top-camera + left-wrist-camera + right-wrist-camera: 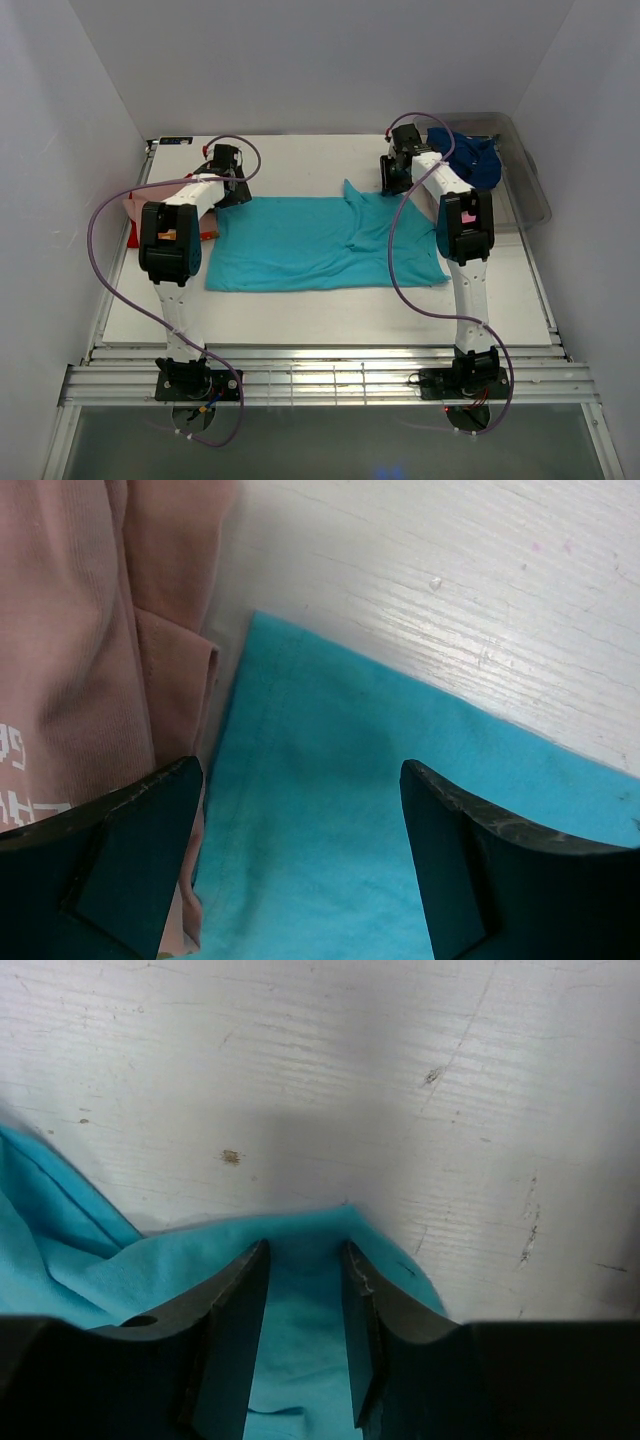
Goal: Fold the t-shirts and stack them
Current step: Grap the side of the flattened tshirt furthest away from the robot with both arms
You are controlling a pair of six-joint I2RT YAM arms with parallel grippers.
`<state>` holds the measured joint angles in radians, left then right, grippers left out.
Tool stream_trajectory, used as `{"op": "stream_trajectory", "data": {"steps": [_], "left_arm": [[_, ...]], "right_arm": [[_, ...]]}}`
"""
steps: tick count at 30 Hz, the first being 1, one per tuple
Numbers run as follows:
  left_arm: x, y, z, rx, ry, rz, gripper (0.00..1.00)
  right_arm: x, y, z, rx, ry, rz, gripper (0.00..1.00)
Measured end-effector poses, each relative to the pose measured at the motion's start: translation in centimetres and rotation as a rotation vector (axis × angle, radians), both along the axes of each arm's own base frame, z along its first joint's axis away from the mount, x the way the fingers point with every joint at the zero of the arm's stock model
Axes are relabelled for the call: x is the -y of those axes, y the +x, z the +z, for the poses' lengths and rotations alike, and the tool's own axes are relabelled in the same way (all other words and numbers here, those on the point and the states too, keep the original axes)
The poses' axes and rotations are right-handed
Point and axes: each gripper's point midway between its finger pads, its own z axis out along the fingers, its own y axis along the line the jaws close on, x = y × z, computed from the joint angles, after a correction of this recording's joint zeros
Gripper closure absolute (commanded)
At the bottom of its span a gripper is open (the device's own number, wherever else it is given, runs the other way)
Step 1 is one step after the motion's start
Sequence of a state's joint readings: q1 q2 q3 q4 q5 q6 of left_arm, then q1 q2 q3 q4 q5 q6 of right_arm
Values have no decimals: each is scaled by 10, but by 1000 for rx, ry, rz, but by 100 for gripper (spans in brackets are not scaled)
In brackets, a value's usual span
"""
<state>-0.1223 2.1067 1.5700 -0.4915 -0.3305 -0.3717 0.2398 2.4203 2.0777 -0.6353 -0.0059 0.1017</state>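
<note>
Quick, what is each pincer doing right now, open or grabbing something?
Left pincer: open, over the turquoise t-shirt, holding nothing.
Right pincer: open over the turquoise t-shirt's edge.

Bright, even light; soft shadows; wrist views slightly blurred.

My two white-and-black arms

My left arm and right arm are white links with black joint housings, each trailed by a looping purple cable; my pincer fingers are matte black, wedge-shaped and scuffed.
</note>
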Motion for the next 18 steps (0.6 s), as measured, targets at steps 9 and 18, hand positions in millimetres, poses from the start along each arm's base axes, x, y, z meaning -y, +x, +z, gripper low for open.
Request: {"op": "stream_trajectory", "data": {"steps": [9, 18], "left_arm": [[-7, 0, 0, 1, -12, 23, 10], [-8, 0, -1, 3, -23, 32, 10]], "right_arm": [[1, 9, -1, 32, 0, -12, 92], [16, 29, 9, 127, -86, -73, 92]]}}
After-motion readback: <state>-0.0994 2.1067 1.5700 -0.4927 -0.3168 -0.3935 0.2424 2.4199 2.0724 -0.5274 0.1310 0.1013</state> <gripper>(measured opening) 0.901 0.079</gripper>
